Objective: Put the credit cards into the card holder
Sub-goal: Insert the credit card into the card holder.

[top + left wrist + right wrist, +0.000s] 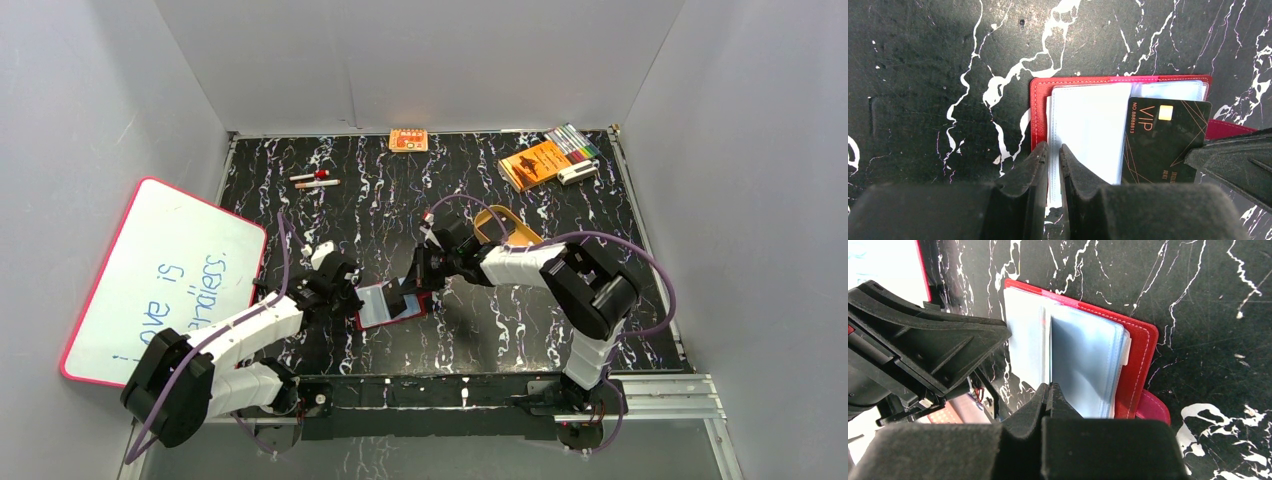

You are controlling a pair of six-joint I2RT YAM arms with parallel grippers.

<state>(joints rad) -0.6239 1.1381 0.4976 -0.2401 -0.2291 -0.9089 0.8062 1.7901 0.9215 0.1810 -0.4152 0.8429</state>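
Marbled tabletop (560, 330), arms bent inward: left fingers (1032, 172) pinch card holder (1038, 110) sleeve, right fingers (1240, 160) clamp credit card (1163, 142).

Two white-and-black robot arms
The left arm (250, 328) and right arm (515, 262) have white shells, black joints and a thin purple cable (655, 280) looping over each; the left pincer (1054, 150) and right pincer (1048, 388) are dull black and blocky.

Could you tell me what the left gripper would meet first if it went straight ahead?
Probably the clear sleeves of the card holder, whose edge the left gripper seems to pinch.
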